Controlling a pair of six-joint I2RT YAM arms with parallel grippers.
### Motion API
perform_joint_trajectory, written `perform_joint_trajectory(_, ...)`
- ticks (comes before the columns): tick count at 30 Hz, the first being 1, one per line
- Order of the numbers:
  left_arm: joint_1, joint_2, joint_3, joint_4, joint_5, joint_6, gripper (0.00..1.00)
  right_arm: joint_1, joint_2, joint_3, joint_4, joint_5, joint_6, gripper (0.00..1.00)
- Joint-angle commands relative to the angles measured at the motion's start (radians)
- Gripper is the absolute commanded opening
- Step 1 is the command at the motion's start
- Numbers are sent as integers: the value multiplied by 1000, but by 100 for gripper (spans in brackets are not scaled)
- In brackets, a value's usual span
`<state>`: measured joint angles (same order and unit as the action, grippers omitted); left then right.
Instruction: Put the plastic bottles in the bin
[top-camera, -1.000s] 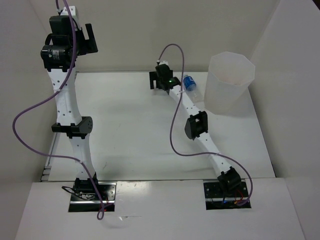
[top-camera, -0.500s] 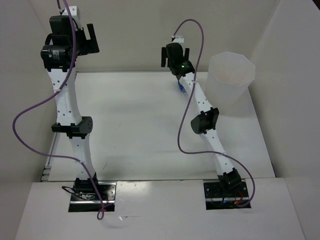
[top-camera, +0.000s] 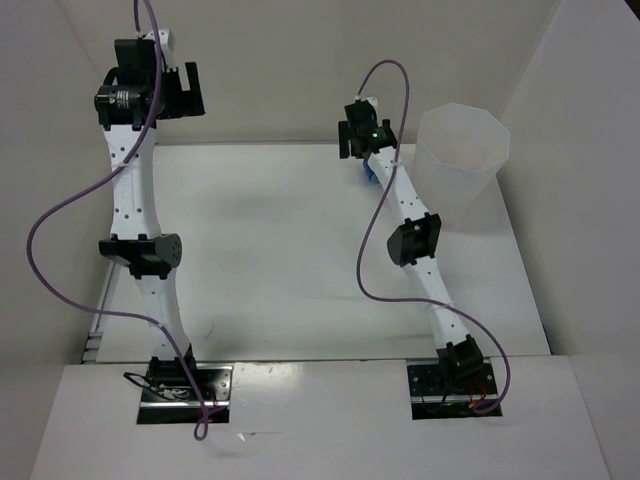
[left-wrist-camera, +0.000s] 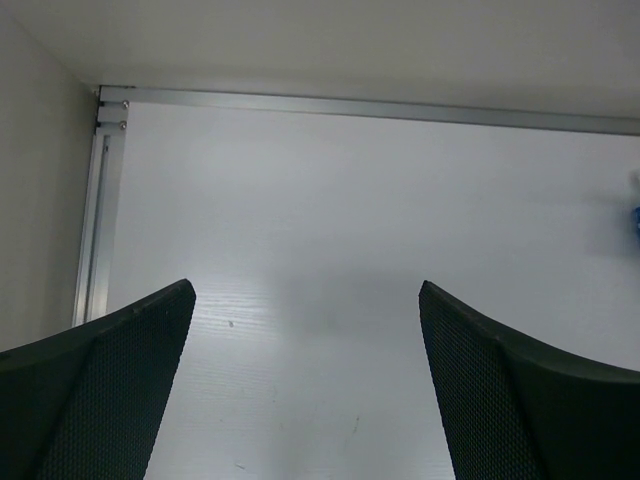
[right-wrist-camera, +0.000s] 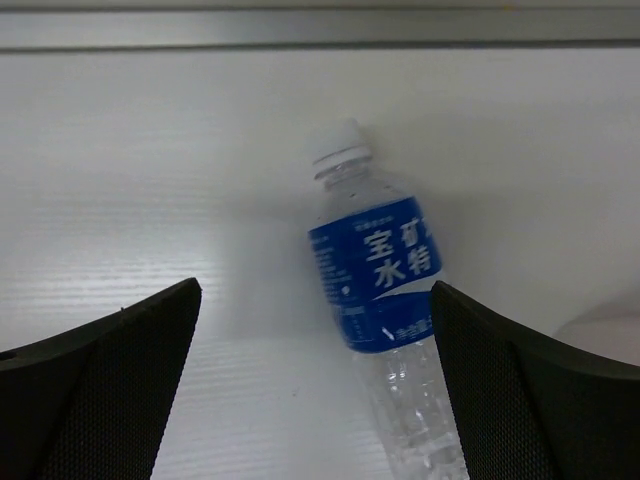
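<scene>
My right gripper (right-wrist-camera: 312, 300) hangs spread wide and empty over the blue-label bottle (right-wrist-camera: 380, 265) — it lies on its side on the table (right-wrist-camera: 120, 180), near the bin (top-camera: 462, 170) (left gripper (left-wrist-camera: 305, 300) likewise gapes wide, holding nothing).

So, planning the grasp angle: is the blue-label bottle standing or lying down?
Lying down: the blue-label bottle rests flat on the table, its full side and label facing the right wrist camera.
</scene>
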<state>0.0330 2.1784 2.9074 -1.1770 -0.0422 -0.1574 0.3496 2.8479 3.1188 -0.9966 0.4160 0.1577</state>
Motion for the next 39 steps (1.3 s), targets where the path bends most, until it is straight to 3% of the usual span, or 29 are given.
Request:
perform_joint_trajectory(1, 4, -138, -127, 111, 28, 36, 100, -6, 36, 14, -74, -85, -30, 100)
perform_joint_trajectory(5, 4, -270, -331, 197, 5, 45, 100, -30, 54, 14, -83, -63, -21, 100)
perform_joint_trajectory(10, 15, -371, -450, 246, -76, 15, 100, -61, 64, 14, -82, 7, -23, 100)
perform_joint_trajectory(15, 53, -436, -648, 396, 89, -54, 100, -83, 64, 14, -93, -2, -23, 100)
perform_joint_trajectory(19, 126, -494, -926, 641, 400, -134, 100, -83, 24, 14, -82, -60, -23, 100)
perform_joint_trajectory(23, 137, -508, -1071, 712, 367, -162, 100, -83, -28, -11, -73, -69, 2, 100)
perform_joint_trajectory(28, 137, -499, -1136, 751, 395, -171, 100, -83, -68, -34, -73, -11, 65, 100)
perform_joint_trajectory(34, 137, -488, -1160, 772, 404, -160, 100, -74, -124, -55, -141, 255, 239, 100)
perform_joint_trajectory(39, 137, -479, -1160, 781, 413, -149, 100, -74, -151, -98, -194, 320, 380, 100)
